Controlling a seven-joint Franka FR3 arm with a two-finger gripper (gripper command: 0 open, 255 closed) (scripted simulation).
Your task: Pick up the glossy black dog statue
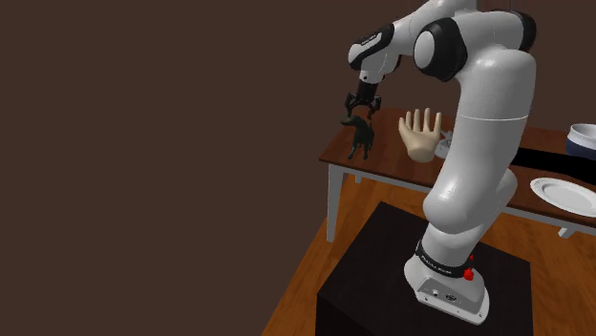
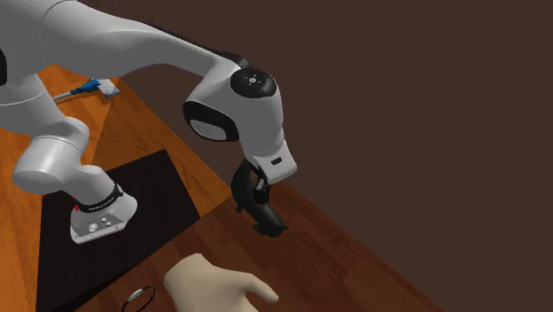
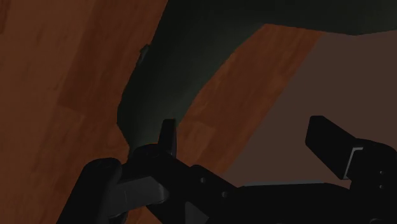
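Now, hand (image 1: 361, 112) spread open, just above dark dog statue (image 1: 360, 139)

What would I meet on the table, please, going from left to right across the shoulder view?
dog statue → hand model → white plate

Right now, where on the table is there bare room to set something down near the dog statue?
Bare wood between the dog statue and the hand model, and along the table front edge below the hand. Second exterior view: open tabletop right of the hand, toward the wall. Tight: the dog's corner, open gripper right over it.
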